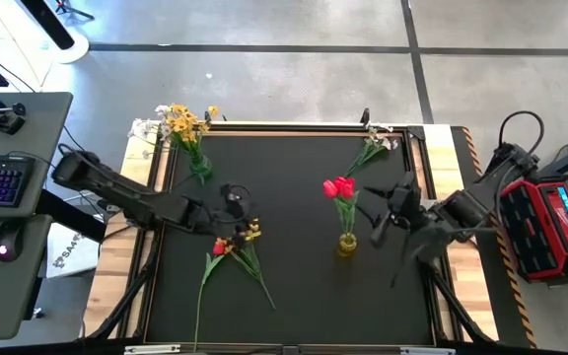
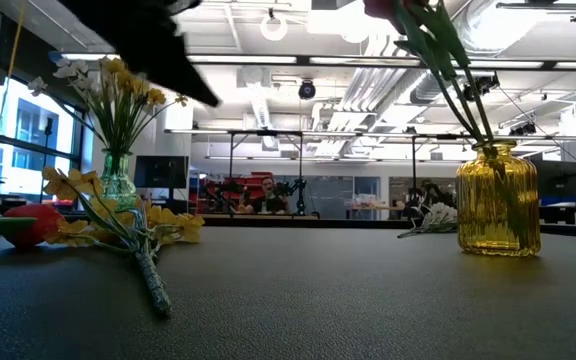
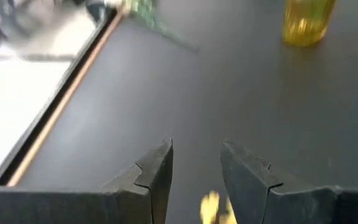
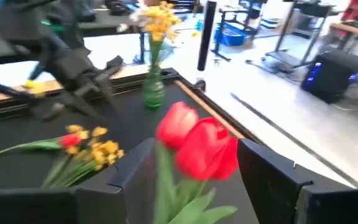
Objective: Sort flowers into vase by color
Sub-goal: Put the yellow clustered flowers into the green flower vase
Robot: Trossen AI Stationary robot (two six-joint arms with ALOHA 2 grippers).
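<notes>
On the dark worktop [image 1: 294, 256] two red tulips [image 1: 339, 187] stand in a yellow vase [image 1: 347, 244] right of centre. The low view cuts their heads off at its upper edge, showing only stems rising from the vase [image 2: 498, 200]. The right pincer [image 1: 381, 215] sits just beside those tulips, its fingers spread apart with nothing between them. In the right wrist view the red heads [image 4: 197, 146] fill the gap ahead of the fingers, blurred, and whether they touch a finger cannot be told.

A green vase [image 1: 200, 168] near the far left corner holds yellow and white blossoms [image 1: 180, 120]. A white sprig [image 1: 373, 146] lies flat near the far right corner. In the low view it is only a small pale shape [image 2: 430, 218] behind the yellow vase.

Left of centre, a red tulip [image 1: 219, 248] and a yellow bunch [image 1: 250, 233] lie side by side on the worktop, stems trailing toward the near edge. The left pincer [image 1: 235, 202] hovers just beyond them, fingers partly apart and empty. Its wrist view shows a scrap of yellow [image 3: 213, 206] between the fingers, mostly cut off. In the low view that arm is only a dark blur at the upper left.
</notes>
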